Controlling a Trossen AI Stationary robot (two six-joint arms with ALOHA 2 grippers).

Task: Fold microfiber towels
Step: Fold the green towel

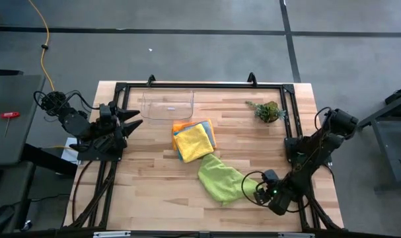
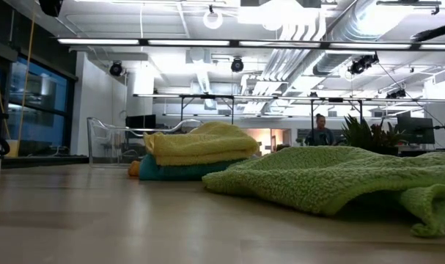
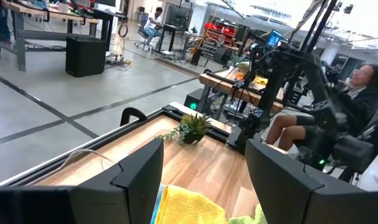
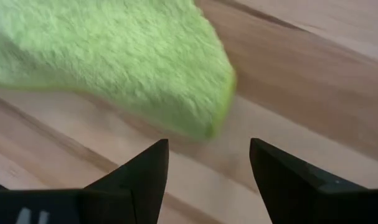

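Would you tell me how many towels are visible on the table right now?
4: lime green towel lying loose by the right gripper; yellow, teal and orange stacked mid-table. More may be hidden inside the stack.

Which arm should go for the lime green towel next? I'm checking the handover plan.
Probably the right. The right gripper sits open just beside a corner of the lime green towel. The left gripper, also open, waits at the table's left edge, farther from that towel and nearer the folded stack.
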